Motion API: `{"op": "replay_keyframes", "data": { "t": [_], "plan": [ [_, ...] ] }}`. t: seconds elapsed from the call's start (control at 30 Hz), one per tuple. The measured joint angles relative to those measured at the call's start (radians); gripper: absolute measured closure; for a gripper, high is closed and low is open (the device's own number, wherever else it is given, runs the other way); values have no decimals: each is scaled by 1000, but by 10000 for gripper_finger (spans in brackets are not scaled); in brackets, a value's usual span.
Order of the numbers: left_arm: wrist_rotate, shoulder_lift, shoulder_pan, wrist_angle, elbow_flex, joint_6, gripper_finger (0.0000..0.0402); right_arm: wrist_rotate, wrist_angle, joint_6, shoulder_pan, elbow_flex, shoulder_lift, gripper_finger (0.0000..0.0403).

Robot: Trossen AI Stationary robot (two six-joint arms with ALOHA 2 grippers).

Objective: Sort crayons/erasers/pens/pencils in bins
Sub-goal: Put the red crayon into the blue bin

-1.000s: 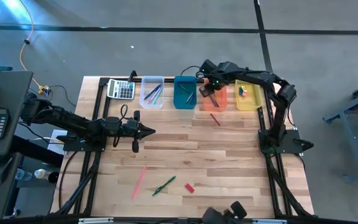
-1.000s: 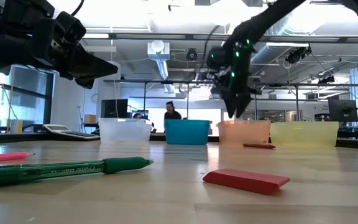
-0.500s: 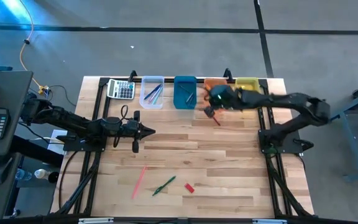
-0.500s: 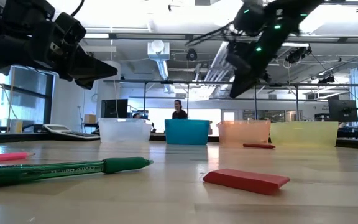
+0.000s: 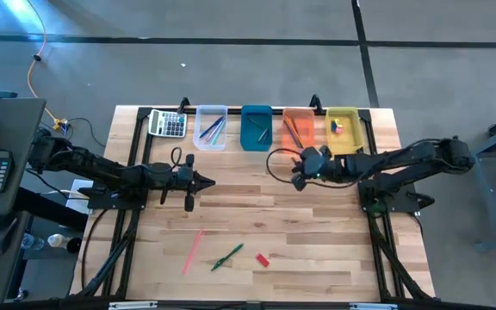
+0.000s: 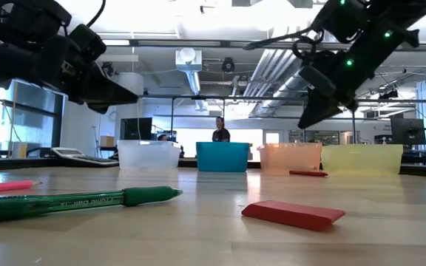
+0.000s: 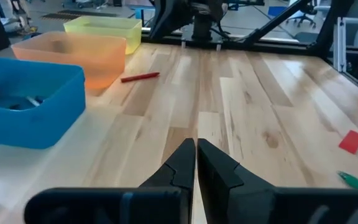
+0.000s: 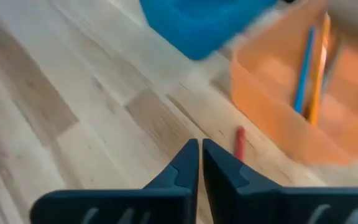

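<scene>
Spanning frame: pale wood table [image 5: 317,224] (person [image 6: 220,130] beyond, open workshop).

The right gripper [image 5: 298,170] has pulled back from the orange bin [image 5: 297,129]; it now hangs over bare table.

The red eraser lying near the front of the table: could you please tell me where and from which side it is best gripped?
The red eraser lies flat on the wood, a low slab with nothing touching it; the green pen is beside it but apart. Probably best to come straight down from above and close the fingers across its short width at mid-length, since its low sides leave little to pinch from the side.
</scene>
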Motion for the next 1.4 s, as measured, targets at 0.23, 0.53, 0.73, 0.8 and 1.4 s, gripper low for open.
{"op": "replay_keyframes", "data": {
  "t": [0.23,0.53,0.73,0.8,1.4],
  "plan": [
    [-4,0,2,-7,0,-20,394,16,-103,94,-28,0,66,311],
    [-26,0,2,-6,0,-19,394,-48,-40,95,-107,0,235,270],
    [-30,0,2,-6,0,-12,394,-93,-9,97,-125,3,309,270],
    [-31,1,2,-6,0,-13,394,-100,-6,101,-125,4,323,274],
    [-32,1,1,-23,0,-29,394,-180,-4,84,-90,0,280,382]
  ]
}}
